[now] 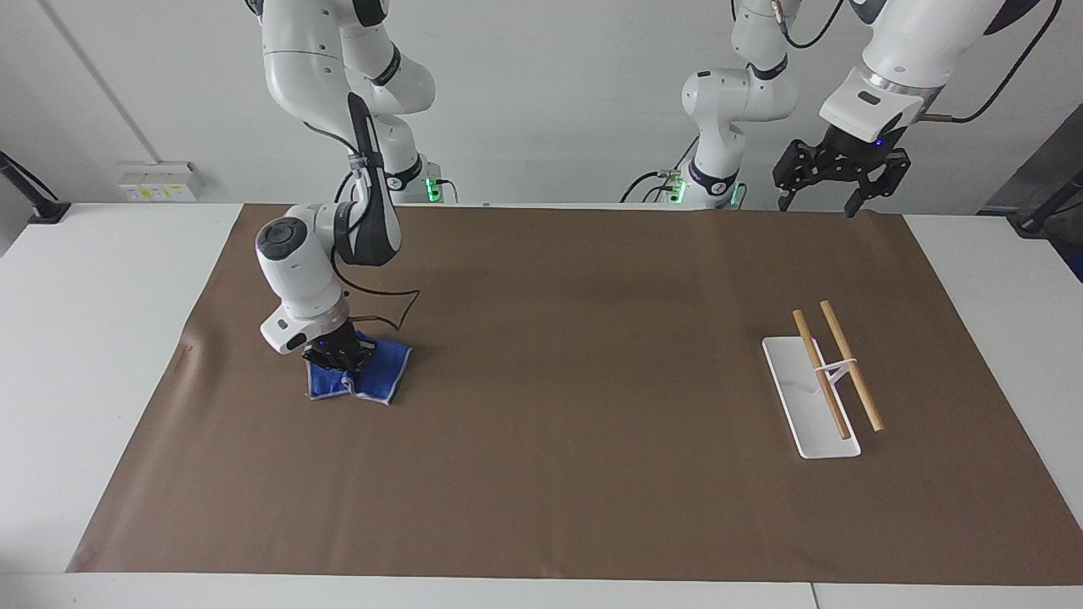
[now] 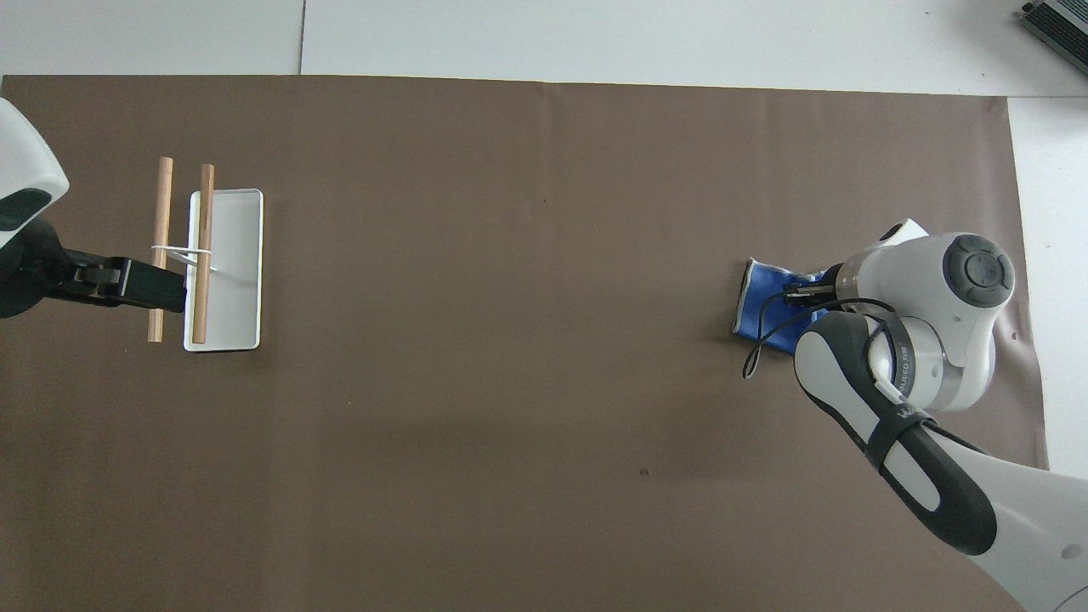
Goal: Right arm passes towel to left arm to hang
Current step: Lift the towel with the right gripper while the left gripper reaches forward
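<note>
The blue towel (image 1: 376,375) (image 2: 765,302) lies bunched on the brown paper mat (image 1: 558,406) toward the right arm's end of the table. My right gripper (image 1: 336,359) (image 2: 803,294) is down on it and shut, pinching the cloth so that it humps up under the fingers. High in the air at the left arm's end, my left gripper (image 1: 827,201) hangs open over the mat and holds nothing. In the overhead view only part of the left gripper (image 2: 144,285) shows, beside the rack.
A white rack base (image 1: 795,397) (image 2: 234,272) carrying two wooden rods (image 1: 850,365) (image 2: 161,248) stands on the mat toward the left arm's end. Bare white tabletop (image 1: 93,288) lies off both ends of the mat.
</note>
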Robot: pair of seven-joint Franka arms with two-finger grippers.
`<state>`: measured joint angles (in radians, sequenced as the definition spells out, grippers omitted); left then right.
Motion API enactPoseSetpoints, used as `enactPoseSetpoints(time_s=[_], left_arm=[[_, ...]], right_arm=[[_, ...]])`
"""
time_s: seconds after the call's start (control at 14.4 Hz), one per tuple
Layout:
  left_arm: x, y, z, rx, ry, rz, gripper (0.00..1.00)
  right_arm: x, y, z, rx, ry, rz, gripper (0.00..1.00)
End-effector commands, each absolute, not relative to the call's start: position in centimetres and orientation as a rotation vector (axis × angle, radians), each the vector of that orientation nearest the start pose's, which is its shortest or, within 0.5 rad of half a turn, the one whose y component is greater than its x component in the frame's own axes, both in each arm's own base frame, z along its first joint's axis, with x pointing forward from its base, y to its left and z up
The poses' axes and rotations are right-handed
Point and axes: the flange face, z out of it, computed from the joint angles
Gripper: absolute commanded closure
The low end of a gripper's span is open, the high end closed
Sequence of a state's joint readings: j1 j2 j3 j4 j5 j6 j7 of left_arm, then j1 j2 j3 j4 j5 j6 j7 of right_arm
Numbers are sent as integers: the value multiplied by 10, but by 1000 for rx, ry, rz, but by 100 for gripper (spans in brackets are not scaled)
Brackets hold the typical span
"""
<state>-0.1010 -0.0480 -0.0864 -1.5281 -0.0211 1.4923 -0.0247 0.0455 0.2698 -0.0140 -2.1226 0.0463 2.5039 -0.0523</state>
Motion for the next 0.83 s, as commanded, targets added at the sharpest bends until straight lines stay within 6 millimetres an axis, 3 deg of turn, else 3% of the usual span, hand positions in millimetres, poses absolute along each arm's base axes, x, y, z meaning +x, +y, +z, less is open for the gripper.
enactPoseSetpoints(time_s=[0.0,0.28,0.56,0.77], left_arm=[[515,-103,664,-3128,245,-54,0],[516,-104,664,-3141,201,-64,0],[520,-108,663,-3225,34,-96,0],[523,-115,657,-3324,-172,-135,0]], right_arm=[[594,36,310,-3082,-144,-202,100],[608,57,372,-2945,-53,-211,100],[612,86,436,-2796,-25,-214,100],[609,109,467,-2613,45,-177,100]])
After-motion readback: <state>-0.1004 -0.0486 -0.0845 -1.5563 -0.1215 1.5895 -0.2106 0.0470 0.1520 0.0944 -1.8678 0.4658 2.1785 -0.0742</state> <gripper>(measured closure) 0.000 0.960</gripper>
